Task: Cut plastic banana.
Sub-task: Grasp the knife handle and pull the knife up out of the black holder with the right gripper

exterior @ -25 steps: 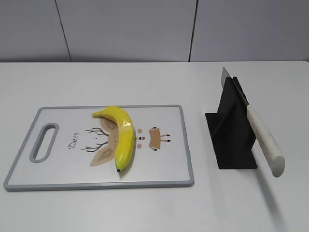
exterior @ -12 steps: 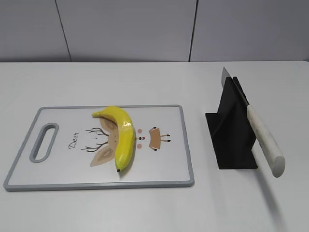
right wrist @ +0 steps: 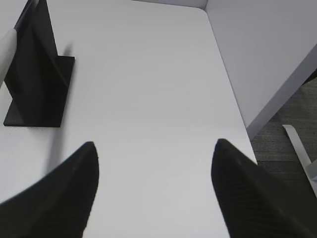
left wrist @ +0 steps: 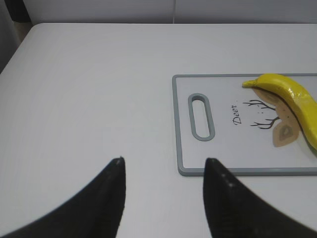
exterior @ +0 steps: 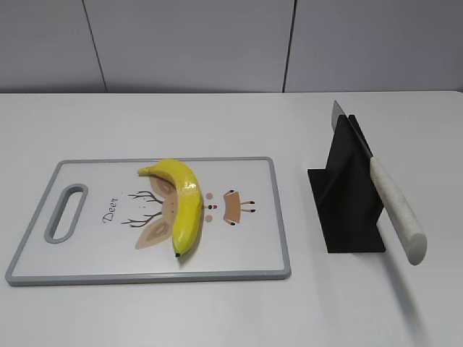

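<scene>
The plastic banana (exterior: 184, 204) lies on the white cutting board (exterior: 87, 271) with the grey rim, near the middle of the board, over the printed deer drawing. Its stem end points toward 10 o'clock and its dark tip toward 6 o'clock in the exterior view. The board has a long handle slot (exterior: 66, 212) at its 9 o'clock side.

At 3 o'clock from the board, well apart from it, stands a black knife stand (exterior: 346, 195). A knife (exterior: 394, 208) rests in it at a slant, the blade up toward 11 o'clock and the white handle down toward 5 o'clock.

No arm shows in the exterior view. In the left wrist view the left gripper (left wrist: 164, 171) hangs above the bare white table (left wrist: 89, 89), its two fingers spread and holding nothing; the board and banana are at 2 o'clock from it. In the right wrist view the right gripper (right wrist: 154, 161) is also spread wide and empty, with the stand at 10 o'clock from it.
</scene>
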`<control>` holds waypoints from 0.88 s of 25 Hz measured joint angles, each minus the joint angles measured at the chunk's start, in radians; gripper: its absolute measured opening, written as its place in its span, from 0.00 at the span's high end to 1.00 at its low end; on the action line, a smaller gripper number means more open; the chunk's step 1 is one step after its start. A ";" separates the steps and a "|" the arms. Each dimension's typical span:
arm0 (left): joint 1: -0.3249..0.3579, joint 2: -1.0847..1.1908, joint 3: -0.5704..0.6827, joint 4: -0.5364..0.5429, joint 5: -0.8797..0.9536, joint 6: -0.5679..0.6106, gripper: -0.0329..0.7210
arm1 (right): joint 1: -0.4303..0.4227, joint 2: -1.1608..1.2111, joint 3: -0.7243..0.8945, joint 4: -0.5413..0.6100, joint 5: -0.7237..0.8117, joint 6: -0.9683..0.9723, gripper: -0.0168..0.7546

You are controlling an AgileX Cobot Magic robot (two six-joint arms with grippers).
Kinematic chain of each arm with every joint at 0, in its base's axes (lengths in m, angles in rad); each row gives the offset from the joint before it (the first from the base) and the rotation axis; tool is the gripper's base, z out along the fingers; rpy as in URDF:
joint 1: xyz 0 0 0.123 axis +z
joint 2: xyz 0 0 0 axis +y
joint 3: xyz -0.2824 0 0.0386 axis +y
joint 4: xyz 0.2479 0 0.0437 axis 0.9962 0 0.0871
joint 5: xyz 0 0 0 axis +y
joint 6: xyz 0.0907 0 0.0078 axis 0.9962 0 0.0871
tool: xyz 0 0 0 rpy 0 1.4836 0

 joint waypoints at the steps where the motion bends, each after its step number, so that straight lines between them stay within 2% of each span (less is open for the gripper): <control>1: 0.000 0.000 0.000 0.000 0.000 0.000 0.31 | 0.000 0.000 0.000 -0.001 0.000 0.000 0.28; 13: 0.000 0.000 0.000 0.000 0.000 0.000 0.31 | 0.000 0.025 -0.035 -0.002 0.009 -0.001 0.28; 22: 0.000 0.000 0.000 0.000 0.000 0.000 0.31 | 0.000 0.336 -0.286 0.025 0.190 0.007 0.28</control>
